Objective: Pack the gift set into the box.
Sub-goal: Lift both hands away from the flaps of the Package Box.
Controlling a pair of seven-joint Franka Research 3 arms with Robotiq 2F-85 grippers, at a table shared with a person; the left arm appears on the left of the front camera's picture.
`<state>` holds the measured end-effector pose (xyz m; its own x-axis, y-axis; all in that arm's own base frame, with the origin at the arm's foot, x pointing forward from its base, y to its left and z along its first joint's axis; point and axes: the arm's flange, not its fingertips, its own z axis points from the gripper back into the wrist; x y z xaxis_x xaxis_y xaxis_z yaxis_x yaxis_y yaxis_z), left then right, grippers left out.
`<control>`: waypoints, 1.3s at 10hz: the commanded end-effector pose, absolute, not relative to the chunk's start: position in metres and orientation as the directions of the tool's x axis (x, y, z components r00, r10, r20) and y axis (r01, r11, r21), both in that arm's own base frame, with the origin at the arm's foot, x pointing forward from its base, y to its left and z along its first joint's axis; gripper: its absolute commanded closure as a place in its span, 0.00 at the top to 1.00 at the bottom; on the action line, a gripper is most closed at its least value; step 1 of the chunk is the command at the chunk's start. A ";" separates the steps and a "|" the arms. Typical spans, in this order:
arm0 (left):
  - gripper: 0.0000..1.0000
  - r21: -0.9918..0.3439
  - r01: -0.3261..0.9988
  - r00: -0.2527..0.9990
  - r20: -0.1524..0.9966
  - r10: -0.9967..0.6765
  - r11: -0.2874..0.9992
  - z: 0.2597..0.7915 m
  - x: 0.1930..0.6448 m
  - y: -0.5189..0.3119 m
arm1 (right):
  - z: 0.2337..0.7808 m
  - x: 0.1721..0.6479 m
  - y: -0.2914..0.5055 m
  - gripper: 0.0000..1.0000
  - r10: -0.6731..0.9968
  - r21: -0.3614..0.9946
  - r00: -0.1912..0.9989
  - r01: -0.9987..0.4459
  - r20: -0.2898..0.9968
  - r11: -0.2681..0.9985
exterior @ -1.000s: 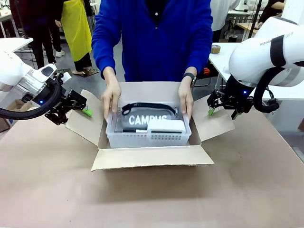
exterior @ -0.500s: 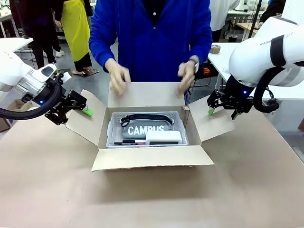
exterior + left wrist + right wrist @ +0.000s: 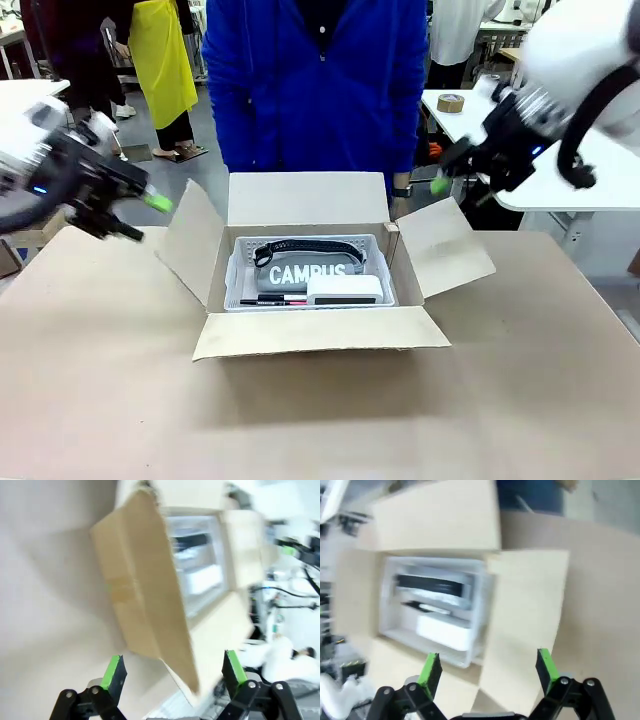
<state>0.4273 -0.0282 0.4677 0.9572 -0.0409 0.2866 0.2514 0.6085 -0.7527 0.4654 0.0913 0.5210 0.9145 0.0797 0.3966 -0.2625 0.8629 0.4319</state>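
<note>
Both claws have been lifted and drawn back from the side flaps since the earlier frame, and the person's hands have been taken away from the far flap.

Left claw (image 3: pixel 143 218): blurred by motion, held at 9 o'clock of the box (image 3: pixel 320 332), clear of that flap. In the left wrist view its pads (image 3: pixel 112 672) are spread wide with nothing gripped; released.

Right claw (image 3: pixel 450 170): held at about 2 o'clock of the box, above the 3 o'clock flap and apart from it. In the right wrist view its pads (image 3: pixel 430 669) are likewise spread and empty; released.

Gift set: the white basket (image 3: pixel 232 280) is seated on the floor of the box, close inside its walls. Within it:
- a black strap (image 3: pixel 300 247) is laid at 12 o'clock;
- a dark pouch (image 3: pixel 308 273) printed CAMPUS lies in the middle;
- a small white carton (image 3: pixel 345 289) lies at 5 o'clock;
- a thin pen (image 3: pixel 272 300) lies along the 7 o'clock edge.

Progress (judged): loading is done. All four flaps are open: 12 o'clock upright, 3 and 9 o'clock splayed outward, 6 o'clock folded down toward the table (image 3: pixel 100 400). Closing them is probably what is left.

Appearance: the basket sits level, and its contents lie flat below the box rim, so the flaps should fold over unhindered.
</note>
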 end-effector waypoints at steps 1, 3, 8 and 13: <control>1.00 -0.834 0.400 0.915 0.386 -0.117 0.381 0.473 0.383 0.030 | 0.533 0.437 0.025 1.00 0.209 0.607 0.873 -0.462 0.441 0.647; 1.00 -0.684 0.717 0.696 0.690 -0.197 0.135 0.448 0.362 0.073 | 0.515 0.413 -0.036 1.00 0.335 0.604 0.716 -0.697 0.612 0.387; 1.00 -0.600 0.716 0.652 0.758 -0.034 0.357 0.394 0.383 0.098 | 0.396 0.372 -0.119 1.00 0.299 0.316 0.442 -0.867 0.846 0.385; 1.00 -0.529 0.816 0.555 0.829 -0.065 0.232 0.397 0.353 0.112 | 0.427 0.359 -0.117 1.00 0.347 0.363 0.459 -0.880 0.818 0.307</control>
<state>0.3573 0.1115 0.3979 0.5568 -0.0540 0.8289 0.8135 0.2369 -0.5311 0.3592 -0.1156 0.4217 0.4405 0.3748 0.8157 -0.8909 0.2947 0.3457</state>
